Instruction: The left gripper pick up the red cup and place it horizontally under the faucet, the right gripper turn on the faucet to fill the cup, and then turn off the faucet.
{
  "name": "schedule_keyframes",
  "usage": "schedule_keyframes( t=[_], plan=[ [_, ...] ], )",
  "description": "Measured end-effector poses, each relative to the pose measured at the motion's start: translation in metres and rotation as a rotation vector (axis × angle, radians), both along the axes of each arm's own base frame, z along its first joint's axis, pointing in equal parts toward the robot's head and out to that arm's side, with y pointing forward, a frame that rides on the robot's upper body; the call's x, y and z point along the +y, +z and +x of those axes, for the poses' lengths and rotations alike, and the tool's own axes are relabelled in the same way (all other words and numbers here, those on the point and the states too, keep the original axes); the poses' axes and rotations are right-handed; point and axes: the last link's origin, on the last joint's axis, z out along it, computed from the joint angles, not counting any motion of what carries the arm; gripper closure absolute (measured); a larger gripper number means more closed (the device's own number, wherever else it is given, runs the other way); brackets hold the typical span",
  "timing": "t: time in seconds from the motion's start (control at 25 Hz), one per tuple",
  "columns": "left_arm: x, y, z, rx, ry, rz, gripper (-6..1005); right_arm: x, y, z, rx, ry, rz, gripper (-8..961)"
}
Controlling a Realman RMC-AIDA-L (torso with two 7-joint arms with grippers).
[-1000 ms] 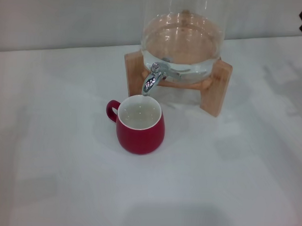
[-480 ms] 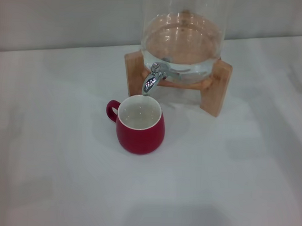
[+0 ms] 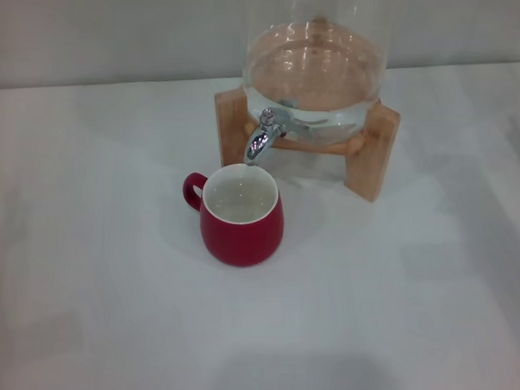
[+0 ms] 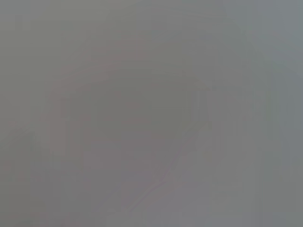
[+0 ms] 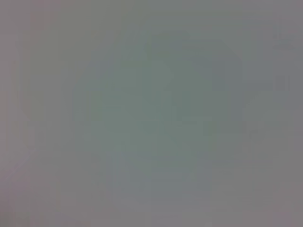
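One view only, from the head, shows anything: red cup upright on white table, rim just under faucet spout; both wrist views blank grey, neither gripper visible, both open.

Dispenser seemingly just behind red cup
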Motion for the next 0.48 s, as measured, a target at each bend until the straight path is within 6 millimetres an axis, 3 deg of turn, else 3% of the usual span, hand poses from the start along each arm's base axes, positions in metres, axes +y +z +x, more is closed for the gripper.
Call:
schedule_keyframes(
  t=[0.48],
  plan=[
    [-0.006, -0.002, -0.003, 0.004, 0.008, -0.013, 120, -0.001, -0.011, -0.005, 0.011, 0.031, -0.047, 161]
  ],
)
